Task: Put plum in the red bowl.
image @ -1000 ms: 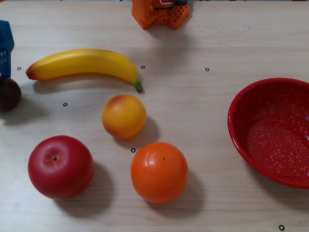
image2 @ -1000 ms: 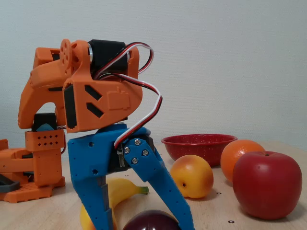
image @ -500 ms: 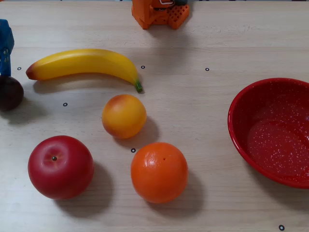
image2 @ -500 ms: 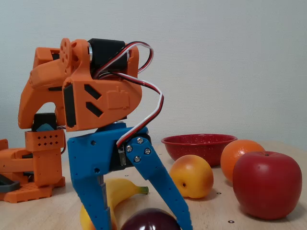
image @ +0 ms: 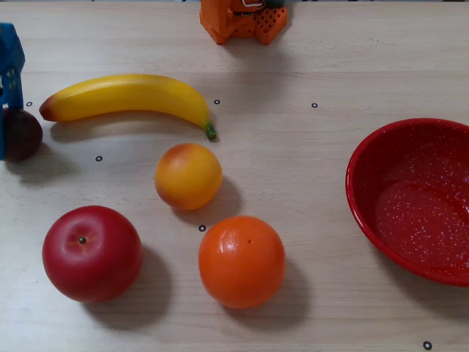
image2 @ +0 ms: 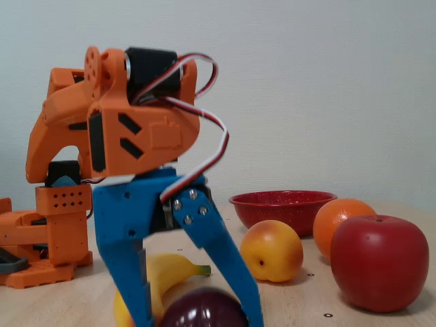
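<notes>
The plum [image: 24, 136] is a small dark maroon fruit at the far left edge of the overhead view, just below the banana's tip. My blue gripper [image: 10, 132] comes in from that edge, its fingers against the plum. In the fixed view the plum [image2: 203, 308] sits between the two blue fingers, and the gripper [image2: 201, 320] is shut on it, low over the table. The red bowl [image: 363, 191] stands far off at the right edge of the overhead view, with nothing in it. It shows as the red bowl [image2: 283, 204] behind the fruit in the fixed view.
A banana [image: 132, 95], a yellow-orange fruit [image: 188, 176], an orange [image: 242, 260] and a red apple [image: 91, 253] lie between the plum and the bowl. The arm's orange base [image: 242, 18] stands at the top edge.
The fingers have drawn in around the plum. The plum has shifted a little to the right in the overhead view and sits slightly higher in the fixed view.
</notes>
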